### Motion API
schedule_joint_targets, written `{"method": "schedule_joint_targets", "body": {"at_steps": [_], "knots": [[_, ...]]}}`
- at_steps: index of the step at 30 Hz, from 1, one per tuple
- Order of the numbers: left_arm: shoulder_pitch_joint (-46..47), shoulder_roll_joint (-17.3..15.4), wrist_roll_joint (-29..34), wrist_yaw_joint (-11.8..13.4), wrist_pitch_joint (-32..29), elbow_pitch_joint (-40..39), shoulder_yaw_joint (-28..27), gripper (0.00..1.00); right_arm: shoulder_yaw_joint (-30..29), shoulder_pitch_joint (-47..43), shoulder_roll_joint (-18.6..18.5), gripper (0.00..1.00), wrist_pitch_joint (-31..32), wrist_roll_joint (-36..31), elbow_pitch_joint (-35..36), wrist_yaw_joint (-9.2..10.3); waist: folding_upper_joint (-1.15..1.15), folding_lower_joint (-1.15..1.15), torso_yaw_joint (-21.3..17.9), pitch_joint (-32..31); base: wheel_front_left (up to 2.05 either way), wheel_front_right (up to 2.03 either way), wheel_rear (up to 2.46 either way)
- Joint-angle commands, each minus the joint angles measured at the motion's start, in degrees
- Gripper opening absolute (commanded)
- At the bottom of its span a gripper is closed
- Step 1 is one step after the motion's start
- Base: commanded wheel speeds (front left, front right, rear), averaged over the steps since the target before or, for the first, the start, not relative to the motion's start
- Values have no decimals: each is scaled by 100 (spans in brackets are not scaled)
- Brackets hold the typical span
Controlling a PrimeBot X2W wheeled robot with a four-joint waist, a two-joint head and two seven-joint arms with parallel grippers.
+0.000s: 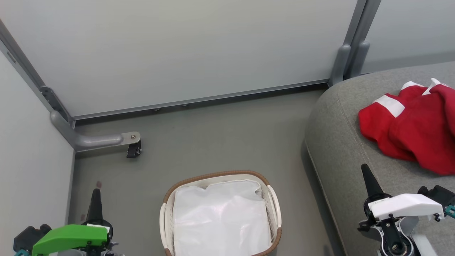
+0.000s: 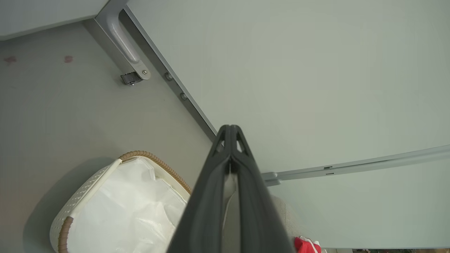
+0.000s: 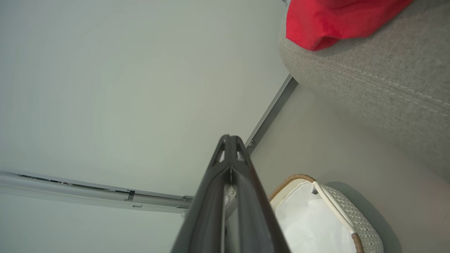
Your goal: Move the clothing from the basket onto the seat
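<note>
The clothing (image 1: 412, 131), a rumpled red heap with white bands, lies on the seat (image 1: 341, 149) at the right of the head view, near the seat's rounded corner and running off the right edge; whether it is one piece or two I cannot tell; the basket (image 1: 220, 175) stands on the grey floor (image 1: 213, 135) just beside the seat, on its left, apart from the clothing; a thin white sheet (image 1: 220, 217) lies inside it, reaching close to the brown rim; the left gripper (image 1: 95, 195) sits at the lower left over the floor, left of the basket, above its green cover (image 1: 69, 236), its two dark fingers clenched together on nothing; the right gripper (image 1: 367, 172) sits at the lower right over the seat, near the clothing but clear of it, above its white cover (image 1: 405, 206), likewise clenched and empty; in each wrist view the fingers meet at the tips and point towards the pale partition (image 1: 195, 53); a small caster (image 1: 134, 151) on a grey bracket rests on the floor by the partition's left corner
</note>
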State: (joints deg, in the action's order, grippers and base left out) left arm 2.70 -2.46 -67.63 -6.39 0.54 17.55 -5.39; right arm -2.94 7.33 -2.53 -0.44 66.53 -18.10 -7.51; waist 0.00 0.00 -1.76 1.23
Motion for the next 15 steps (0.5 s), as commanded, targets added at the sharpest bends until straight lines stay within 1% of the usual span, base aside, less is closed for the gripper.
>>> {"method": "schedule_joint_targets", "body": {"at_steps": [1,2,15], "knots": [[144,-43,-134,-26,-47,-69,-22,0,-36,-27,-32,0,43,155,81,2,0,0,4,-3,0,0,0],[153,-43,-252,-28,-76,-82,-27,0,-53,-33,-34,0,72,272,98,2,0,0,11,-7,0,0,0],[233,-49,-872,-60,-254,-170,-58,0,-140,-58,-38,0,250,916,194,2,0,0,50,-30,0,0,0]]}}
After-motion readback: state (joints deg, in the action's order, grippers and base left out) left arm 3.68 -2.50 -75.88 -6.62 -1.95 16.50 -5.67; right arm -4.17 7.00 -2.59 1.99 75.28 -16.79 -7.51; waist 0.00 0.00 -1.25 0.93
